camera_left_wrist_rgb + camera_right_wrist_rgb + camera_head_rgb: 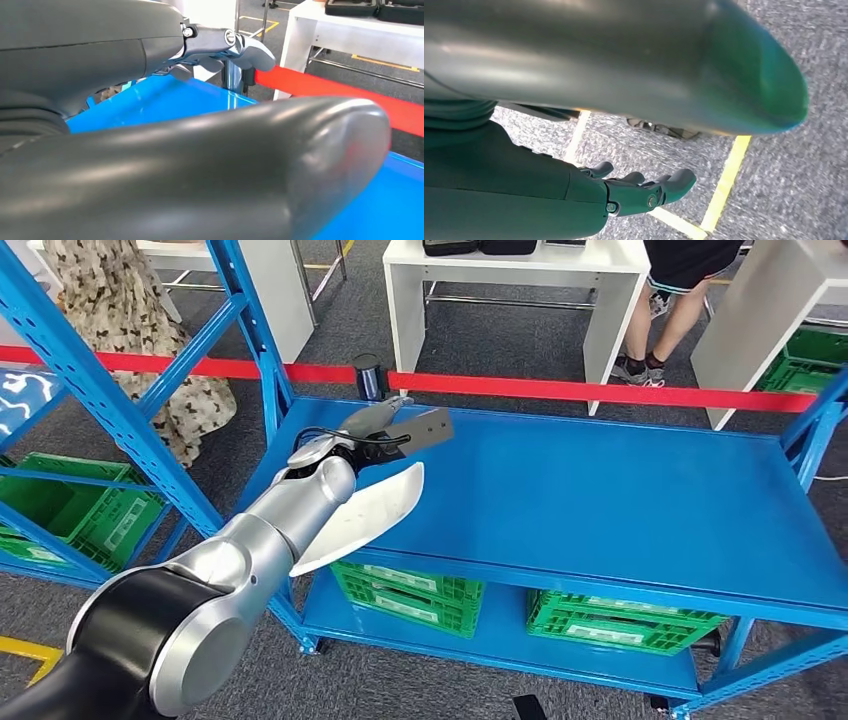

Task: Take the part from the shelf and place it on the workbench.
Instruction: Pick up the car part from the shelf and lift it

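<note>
At the far left, blue shelf uprights [120,390] cross in front of a person in a patterned garment [120,310], cut off at the frame's top edge. Low behind the uprights sits a green crate [75,520]. The robot's silver left arm [250,540] reaches up from the lower left over the near-left corner of a blue shelf [620,500]. Its left hand [385,425] is hard to make out: from above, grey fingers lie beside a dark grey block-like shape at the hand's tip, and whether that shape is the part or belongs to the hand cannot be told, nor whether the fingers are closed on anything. A white cover [365,515] hangs under the forearm. A red barrier tape [560,388] runs along the shelf's far side. Beyond it stands a white desk [515,285], and a person's legs [660,330] show beside it. More green crates [610,620] sit under the shelf. The right hand [644,192] hangs over grey carpet [774,165] with yellow lines, fingers loosely apart and holding nothing.
</note>
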`<action>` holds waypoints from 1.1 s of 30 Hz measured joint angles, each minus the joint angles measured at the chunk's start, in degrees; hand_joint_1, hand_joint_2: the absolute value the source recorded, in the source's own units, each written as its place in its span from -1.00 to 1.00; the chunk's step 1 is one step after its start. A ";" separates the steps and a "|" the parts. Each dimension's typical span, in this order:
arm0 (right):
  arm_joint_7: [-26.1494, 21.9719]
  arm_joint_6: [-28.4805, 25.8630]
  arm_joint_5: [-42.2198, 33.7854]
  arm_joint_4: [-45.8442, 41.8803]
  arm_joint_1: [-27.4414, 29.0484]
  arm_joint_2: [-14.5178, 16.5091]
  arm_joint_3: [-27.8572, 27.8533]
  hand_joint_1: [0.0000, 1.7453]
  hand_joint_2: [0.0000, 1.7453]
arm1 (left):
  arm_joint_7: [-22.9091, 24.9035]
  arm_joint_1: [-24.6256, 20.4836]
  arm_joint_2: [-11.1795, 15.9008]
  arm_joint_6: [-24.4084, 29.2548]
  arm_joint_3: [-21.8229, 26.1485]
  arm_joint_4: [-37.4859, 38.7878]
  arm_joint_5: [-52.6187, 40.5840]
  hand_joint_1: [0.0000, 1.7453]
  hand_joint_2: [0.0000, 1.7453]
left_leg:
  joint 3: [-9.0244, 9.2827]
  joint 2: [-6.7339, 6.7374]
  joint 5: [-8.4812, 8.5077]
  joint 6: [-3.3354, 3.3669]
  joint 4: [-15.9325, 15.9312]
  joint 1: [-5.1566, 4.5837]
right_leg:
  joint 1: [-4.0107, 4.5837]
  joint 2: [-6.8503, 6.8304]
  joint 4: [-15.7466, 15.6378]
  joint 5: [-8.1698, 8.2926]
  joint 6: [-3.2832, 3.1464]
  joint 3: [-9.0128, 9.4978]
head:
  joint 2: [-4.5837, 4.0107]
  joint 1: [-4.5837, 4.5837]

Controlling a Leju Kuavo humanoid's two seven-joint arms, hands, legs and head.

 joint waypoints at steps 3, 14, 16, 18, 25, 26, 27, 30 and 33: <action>0.15 0.14 0.05 0.01 -0.01 -0.01 0.00 -1.00 -1.00 | 0.04 0.11 0.05 0.00 0.00 0.12 0.00 -1.00 -1.00 | -1.39 0.03 -4.81 -0.04 9.03 -0.06 | 0.21 -0.15 -0.01 1.52 -0.10 -1.98 | 0.00 -0.17; 0.27 0.19 -0.38 0.01 -0.20 0.14 0.00 -1.00 -1.00 | 0.98 -0.04 -0.92 0.04 -0.24 -0.30 0.02 -1.00 -1.00 | 10.71 0.29 -0.99 3.67 -7.60 -1.06 | 0.15 -0.40 1.34 2.82 3.17 -4.91 | 0.00 -0.08; 0.25 0.10 -0.52 0.01 -0.19 0.13 0.00 -1.00 -1.00 | 1.42 0.09 -1.21 -0.03 -0.35 -0.20 0.20 -1.00 -1.00 | 10.02 0.32 -0.23 4.23 -7.68 -1.16 | 0.43 -0.34 7.97 -1.37 3.22 -7.59 | 0.00 0.31; 0.27 0.03 -0.52 0.01 -0.14 0.05 0.00 -1.00 -1.00 | 1.80 0.44 -1.38 -0.17 -0.38 0.01 0.22 -1.00 -1.00 | 9.28 0.32 0.18 4.41 -7.48 -1.47 | 0.78 -0.31 13.30 -3.62 3.18 -9.31 | 0.00 0.54; 1.06 0.05 0.30 -0.01 -0.38 -0.13 0.00 -1.00 -1.00 | 2.57 0.82 -2.16 -0.20 -0.39 0.00 0.32 -1.00 -1.00 | 8.33 0.34 0.26 3.99 -6.68 -2.42 | 1.99 -0.42 -1.23 0.95 0.93 0.12 | 0.00 0.62; 1.14 0.04 0.32 -0.01 -0.39 -0.12 0.00 -1.00 -1.00 | 2.65 0.84 -2.25 -0.20 -0.40 0.00 0.36 -1.00 -1.00 | 8.33 0.34 0.27 3.95 -6.69 -2.42 | 1.97 -0.39 -1.37 1.09 0.89 0.10 | 0.00 0.61; 1.16 0.03 0.32 -0.01 -0.40 -0.12 0.00 -1.00 -1.00 | 2.74 0.85 -2.34 -0.20 -0.41 -0.01 0.40 -1.00 -1.00 | 8.36 0.35 0.28 3.92 -6.73 -2.44 | 1.96 -0.37 -1.43 1.13 0.89 0.10 | 0.00 0.60; 1.16 -0.09 0.26 -0.01 -0.48 -0.12 0.00 -1.00 -1.00 | 3.07 0.84 -2.79 -0.33 -0.47 -0.01 0.42 -1.00 -1.00 | 8.45 0.36 0.51 3.64 -7.03 -2.40 | 2.01 -0.37 -1.43 1.15 0.77 0.06 | 0.00 0.60; 1.19 -0.25 0.15 -0.01 -0.51 -0.12 0.00 -1.00 -1.00 | 3.36 0.83 -3.32 -0.66 -0.71 0.00 0.45 -1.00 -1.00 | 8.46 0.35 0.63 3.44 -7.17 -2.39 | 2.01 -0.39 -1.41 1.17 0.63 0.02 | 0.00 0.60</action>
